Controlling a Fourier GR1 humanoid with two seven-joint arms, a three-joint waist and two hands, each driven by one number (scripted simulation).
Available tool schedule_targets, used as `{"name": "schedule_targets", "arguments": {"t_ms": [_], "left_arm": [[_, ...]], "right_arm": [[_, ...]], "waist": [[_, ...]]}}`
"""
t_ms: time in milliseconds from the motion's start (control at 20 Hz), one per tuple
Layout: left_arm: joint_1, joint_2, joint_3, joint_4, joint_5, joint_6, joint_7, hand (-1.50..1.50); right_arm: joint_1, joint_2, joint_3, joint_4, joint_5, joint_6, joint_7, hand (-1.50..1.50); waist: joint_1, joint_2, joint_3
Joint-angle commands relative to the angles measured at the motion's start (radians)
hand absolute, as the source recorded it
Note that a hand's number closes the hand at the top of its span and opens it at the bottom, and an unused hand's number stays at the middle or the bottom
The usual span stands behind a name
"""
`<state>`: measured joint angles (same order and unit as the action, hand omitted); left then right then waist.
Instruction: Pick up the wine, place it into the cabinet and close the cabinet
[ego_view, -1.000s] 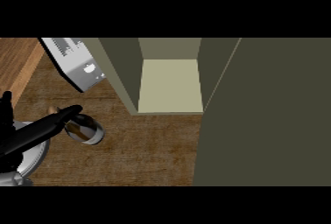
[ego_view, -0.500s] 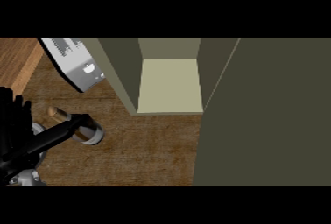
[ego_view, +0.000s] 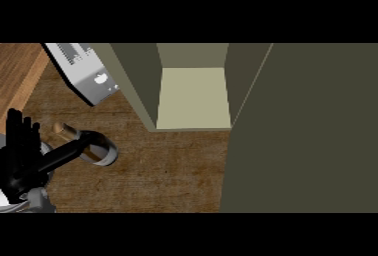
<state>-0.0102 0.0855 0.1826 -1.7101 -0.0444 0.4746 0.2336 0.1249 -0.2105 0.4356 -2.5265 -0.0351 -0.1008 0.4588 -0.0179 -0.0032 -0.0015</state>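
Observation:
The wine bottle (ego_view: 97, 153) stands on the brown counter at the left; its brown neck (ego_view: 63, 130) leans up-left from a dark body with a grey-rimmed base. My left hand (ego_view: 21, 155) is right beside it on the left, fingers straight and pointing up, and its thumb (ego_view: 68, 152) stretches across the bottle's body. The cabinet (ego_view: 193, 95) is open at the top centre, showing a pale bare shelf. Its dark door (ego_view: 310, 130) swings out and fills the right side. My right hand does not show.
A grey appliance (ego_view: 87, 76) sits at the back left against the cabinet's side wall (ego_view: 136, 85). A strip of lighter wood (ego_view: 16, 70) runs along the far left. Bare counter (ego_view: 170, 175) lies between the bottle and the door.
My left hand has come further into view with its fingers raised, and the thumb has slid down and right across the bottle. The bottle's neck still shows.

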Motion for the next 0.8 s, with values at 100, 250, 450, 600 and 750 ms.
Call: {"name": "schedule_targets", "arguments": {"t_ms": [100, 250, 450, 600, 750], "left_arm": [[-0.028, -0.001, 0.047, 0.147, 0.049, -0.028, -0.089, -1.5], [-0.013, 0.01, 0.104, 0.254, 0.109, -0.085, -0.223, -1.5], [0.006, 0.01, 0.108, 0.266, 0.133, -0.113, -0.215, -1.5], [-0.002, 0.007, 0.108, 0.329, 0.165, -0.173, -0.281, -1.5], [-0.067, -0.027, 0.117, 0.447, 0.163, -0.15, -0.368, -1.5]], "right_arm": [[0.072, -0.035, 0.016, -0.272, 0.003, -0.013, 0.103, -1.5], [0.055, -0.028, 0.005, -0.245, -0.008, -0.021, 0.086, -1.5], [0.123, -0.066, 0.016, -0.288, -0.005, -0.005, 0.062, -1.5], [0.021, -0.051, -0.019, -0.238, -0.022, -0.021, 0.112, -1.5], [0.079, -0.062, -0.003, -0.243, -0.015, -0.005, 0.06, -1.5]], "waist": [[-0.003, -0.001, 0.0], [0.0, 0.001, 0.0], [-0.005, -0.003, 0.001], [0.01, 0.001, 0.0], [-0.002, 0.001, 0.001]]}}
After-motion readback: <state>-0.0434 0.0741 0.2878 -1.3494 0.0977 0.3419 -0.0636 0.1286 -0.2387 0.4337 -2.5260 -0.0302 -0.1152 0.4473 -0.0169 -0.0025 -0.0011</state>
